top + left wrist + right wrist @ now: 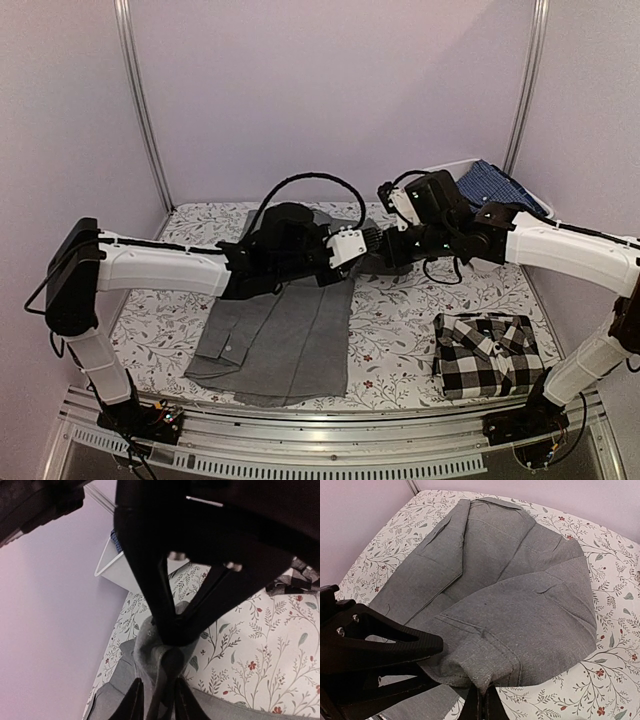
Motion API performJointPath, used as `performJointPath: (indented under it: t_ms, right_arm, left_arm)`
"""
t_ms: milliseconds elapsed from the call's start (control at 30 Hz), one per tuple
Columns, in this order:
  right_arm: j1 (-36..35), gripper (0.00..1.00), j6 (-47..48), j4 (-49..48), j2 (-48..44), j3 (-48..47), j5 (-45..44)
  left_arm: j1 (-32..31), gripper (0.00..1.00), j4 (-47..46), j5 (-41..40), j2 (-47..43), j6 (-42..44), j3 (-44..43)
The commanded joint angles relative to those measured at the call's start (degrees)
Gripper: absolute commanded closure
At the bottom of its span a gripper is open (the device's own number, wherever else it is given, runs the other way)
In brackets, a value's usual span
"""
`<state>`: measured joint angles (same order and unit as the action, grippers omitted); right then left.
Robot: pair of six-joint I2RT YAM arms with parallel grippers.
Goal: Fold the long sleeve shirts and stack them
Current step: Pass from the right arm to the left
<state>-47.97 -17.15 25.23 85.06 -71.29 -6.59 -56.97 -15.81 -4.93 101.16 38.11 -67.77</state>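
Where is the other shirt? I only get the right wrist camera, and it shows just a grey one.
Observer: The checked shirt lies folded at the near right of the table, apart from the grey shirt.
Operator: Is the other pincer helping?
Observer: Yes. The left pincer has grey cloth bunched between its fingers, right beside the right pincer.
Operator: What else is up there?
Observer: A white bin in the back right corner holds blue cloth.
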Motion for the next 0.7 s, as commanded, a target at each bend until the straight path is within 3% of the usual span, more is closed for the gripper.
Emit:
performJointPath:
  t_ms: [0,167,300,667]
  right_arm:
    - [-0.29,1.0,-1.55,-1.76,0.98,-1.44,1.89]
    - [-0.33,0.99,-2.03,-2.44,0.78,-1.23,2.34]
    - [-0.29,0.95,-2.44,-3.13,0.14,-0.59,1.62]
    - [-0.29,0.49,-4.18,-6.73,-5.84,4.16,-3.99]
  left_arm:
    - [-0.73,0.83,-1.14,0.47,1.72,-2.11,-2.37]
    - [-0.77,1.0,0.1,0.57,3.12,-3.5,-3.73]
    - [-0.2,1.0,0.59,-0.18,3.64,-6.3,-4.64]
    - [6.83,1.0,1.03,-7.16,0.91,-18.87,-5.9]
